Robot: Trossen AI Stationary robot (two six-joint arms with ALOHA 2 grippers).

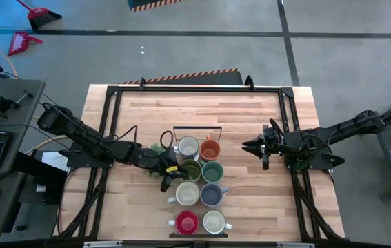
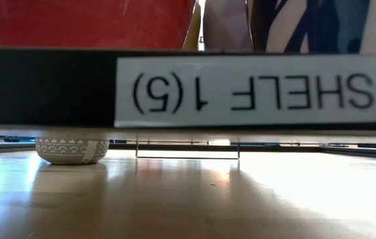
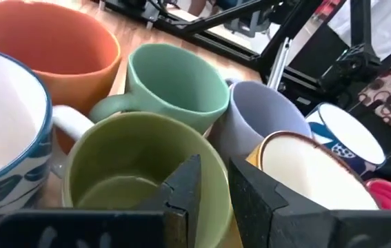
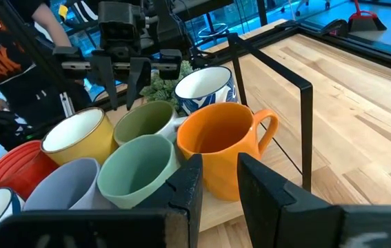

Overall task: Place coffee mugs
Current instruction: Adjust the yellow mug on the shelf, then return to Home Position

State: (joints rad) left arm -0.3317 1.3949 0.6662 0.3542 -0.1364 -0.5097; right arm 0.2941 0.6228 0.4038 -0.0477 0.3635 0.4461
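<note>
A: Where is the left hand [image 1: 165, 180]?
B: Low by the mugs [image 1: 200, 184]. Its fingers are close together, one on each side of the green mug's [image 3: 140, 165] rim. I cannot tell if they press it.
A: And the right hand [image 1: 255, 147]?
B: It hangs well off to the mugs' right, partly open, holding nothing.
A: Is there room to move?
B: The mugs sit packed in two rows, touching. The orange mug [image 1: 209, 149] is by a thin wire frame [image 1: 197, 129]. A plant [image 4: 161, 81] sits to their left.
A: And around them?
B: Bare wood tabletop [image 1: 243, 114] on both sides, a black rail [image 1: 202, 90] at the edge, grey floor [image 1: 181, 52] beyond.
</note>
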